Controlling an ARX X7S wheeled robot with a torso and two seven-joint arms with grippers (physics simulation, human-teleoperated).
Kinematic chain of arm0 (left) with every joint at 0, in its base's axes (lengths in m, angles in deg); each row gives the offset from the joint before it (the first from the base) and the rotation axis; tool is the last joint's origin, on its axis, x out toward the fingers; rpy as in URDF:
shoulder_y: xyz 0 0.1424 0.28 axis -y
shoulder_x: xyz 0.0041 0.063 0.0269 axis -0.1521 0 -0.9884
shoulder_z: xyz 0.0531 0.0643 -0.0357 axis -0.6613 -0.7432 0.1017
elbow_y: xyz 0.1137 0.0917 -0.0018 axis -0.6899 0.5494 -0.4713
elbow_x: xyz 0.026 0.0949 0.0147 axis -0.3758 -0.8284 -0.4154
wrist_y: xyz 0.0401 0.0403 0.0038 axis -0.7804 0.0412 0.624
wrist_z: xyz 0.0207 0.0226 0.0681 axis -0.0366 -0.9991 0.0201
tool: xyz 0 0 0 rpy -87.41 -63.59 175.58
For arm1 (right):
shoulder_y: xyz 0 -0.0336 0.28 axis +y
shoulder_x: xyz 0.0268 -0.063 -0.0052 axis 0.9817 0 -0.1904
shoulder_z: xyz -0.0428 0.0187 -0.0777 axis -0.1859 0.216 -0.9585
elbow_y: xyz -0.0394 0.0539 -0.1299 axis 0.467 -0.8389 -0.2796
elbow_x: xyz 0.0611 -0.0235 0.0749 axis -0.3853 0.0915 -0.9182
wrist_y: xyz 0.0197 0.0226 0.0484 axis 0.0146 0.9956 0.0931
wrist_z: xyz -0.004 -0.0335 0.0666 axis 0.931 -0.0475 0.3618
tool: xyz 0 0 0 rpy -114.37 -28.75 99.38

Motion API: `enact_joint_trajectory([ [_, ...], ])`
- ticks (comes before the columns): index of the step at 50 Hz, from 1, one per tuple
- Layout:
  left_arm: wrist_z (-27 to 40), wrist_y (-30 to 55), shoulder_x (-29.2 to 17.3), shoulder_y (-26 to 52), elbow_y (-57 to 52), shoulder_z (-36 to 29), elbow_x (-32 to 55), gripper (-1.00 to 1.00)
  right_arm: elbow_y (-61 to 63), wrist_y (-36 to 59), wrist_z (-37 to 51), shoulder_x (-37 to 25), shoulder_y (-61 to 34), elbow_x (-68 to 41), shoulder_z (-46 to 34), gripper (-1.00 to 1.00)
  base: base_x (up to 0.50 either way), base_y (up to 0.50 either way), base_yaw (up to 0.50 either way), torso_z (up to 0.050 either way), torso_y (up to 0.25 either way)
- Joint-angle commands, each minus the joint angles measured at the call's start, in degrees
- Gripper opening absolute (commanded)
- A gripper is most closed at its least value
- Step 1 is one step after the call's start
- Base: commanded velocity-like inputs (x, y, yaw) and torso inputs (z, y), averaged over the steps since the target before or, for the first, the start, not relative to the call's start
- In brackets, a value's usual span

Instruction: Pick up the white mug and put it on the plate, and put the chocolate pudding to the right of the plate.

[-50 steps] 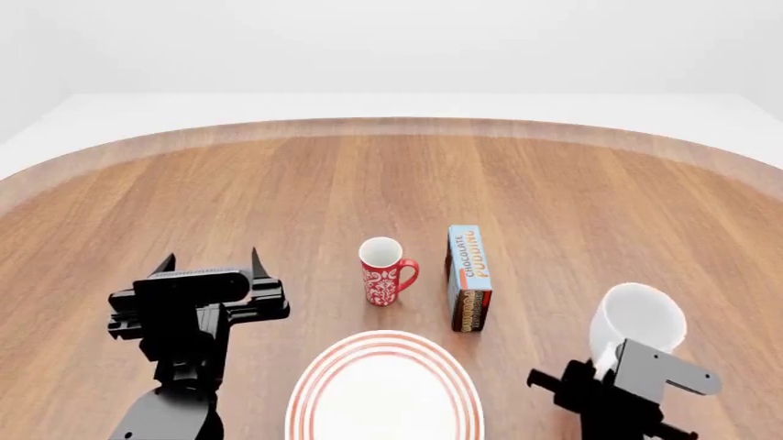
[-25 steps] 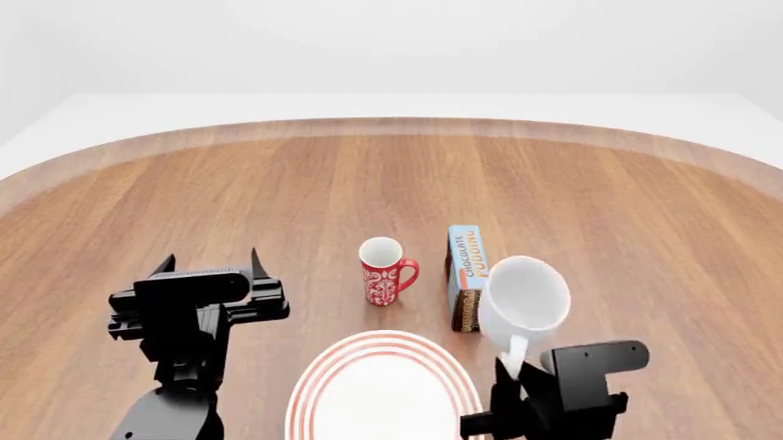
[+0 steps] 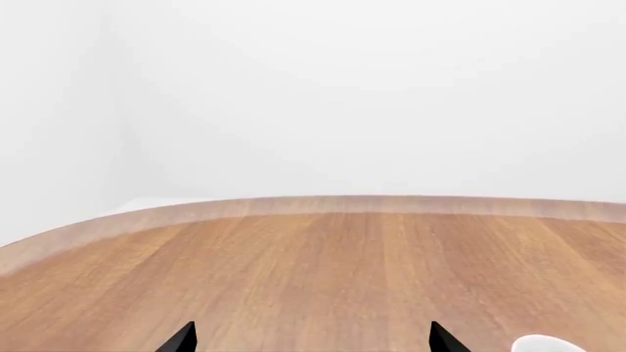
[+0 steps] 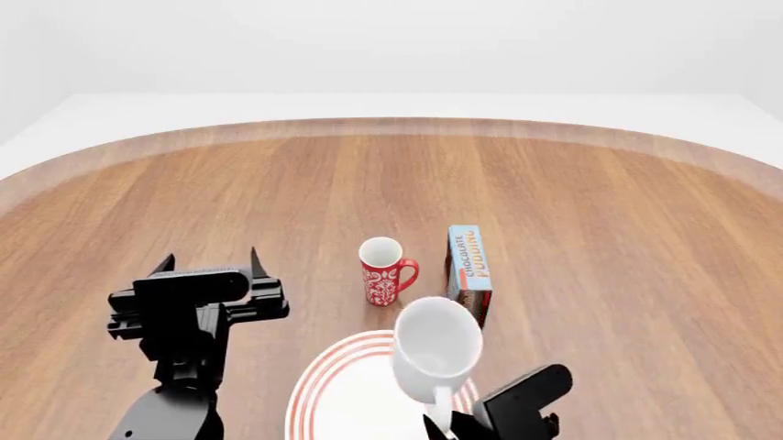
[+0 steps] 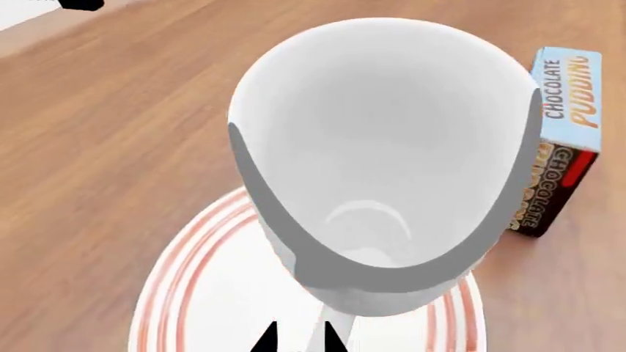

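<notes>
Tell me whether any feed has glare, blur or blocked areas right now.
Head view: sharp and evenly lit, no harsh glare; the white mug hides part of the plate. Right wrist view: the mug fills the frame, soft grey shading inside, pudding box lettering legible. Left wrist view: mostly blank bright wall, table crisp.

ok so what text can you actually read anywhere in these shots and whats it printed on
"CHOCOLATE PUDDING" on the light blue top face of the chocolate pudding box.
"CHOCOLATE" again on that box's dark brown side; the smaller print below it is too blurred to read.
The red mug carries only a white pattern, no words.
The white mug and the plate have no text.
</notes>
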Motion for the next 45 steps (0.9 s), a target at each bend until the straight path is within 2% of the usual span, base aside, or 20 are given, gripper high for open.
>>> enact_joint_trajectory([
  [1, 0.2, -0.3, -0.2, -0.1, 0.2, -0.1, 0.2, 1.00, -2.0, 0.3, -2.3, 1.1, -2.6, 0.8, -3.8, -1.00, 0.00, 0.00, 0.00, 0.000, 0.000],
  [45, 0.9, -0.9, -0.8, -0.3, 0.6, -0.8, 1.0, 1.00, -15.6, -3.8, -6.7, 4.4, -6.6, 2.8, -8.3, -1.00, 0.00, 0.00, 0.00, 0.000, 0.000],
])
